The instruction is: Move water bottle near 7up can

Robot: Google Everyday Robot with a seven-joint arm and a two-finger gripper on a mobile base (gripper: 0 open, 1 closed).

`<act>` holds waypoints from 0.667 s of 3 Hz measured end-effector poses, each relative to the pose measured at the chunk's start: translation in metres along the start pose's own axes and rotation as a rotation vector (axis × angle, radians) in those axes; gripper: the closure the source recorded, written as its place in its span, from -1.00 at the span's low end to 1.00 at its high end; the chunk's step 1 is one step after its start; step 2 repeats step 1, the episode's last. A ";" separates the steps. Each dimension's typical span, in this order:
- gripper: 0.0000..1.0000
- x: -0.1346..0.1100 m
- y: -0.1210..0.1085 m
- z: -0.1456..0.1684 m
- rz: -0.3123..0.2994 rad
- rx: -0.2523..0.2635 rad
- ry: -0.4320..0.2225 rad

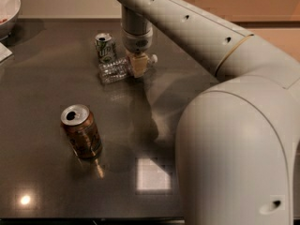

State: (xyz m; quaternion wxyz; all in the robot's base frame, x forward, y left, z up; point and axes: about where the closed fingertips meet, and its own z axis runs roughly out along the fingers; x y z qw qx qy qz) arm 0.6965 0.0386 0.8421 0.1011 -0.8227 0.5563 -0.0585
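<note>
Your robot's gripper (138,69) hangs low over the table (47,93) toward its far edge, the arm reaching in from the right. Its fingers (135,63) are open over the water bottle (114,71) close to the white cap. The bottle lies on its side on the table, its clear ribbed body stretching left from the fingers. The 7up can (105,46) stands upright just beside it, on the far-edge side. A brown can (81,131) stands well apart, nearer the front left corner. A white bowl (7,6) sits at the far left corner.
</note>
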 end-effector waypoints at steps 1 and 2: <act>-1.00 0.000 0.000 0.002 -0.001 0.000 -0.001; -1.00 0.000 0.000 0.002 -0.001 0.000 -0.001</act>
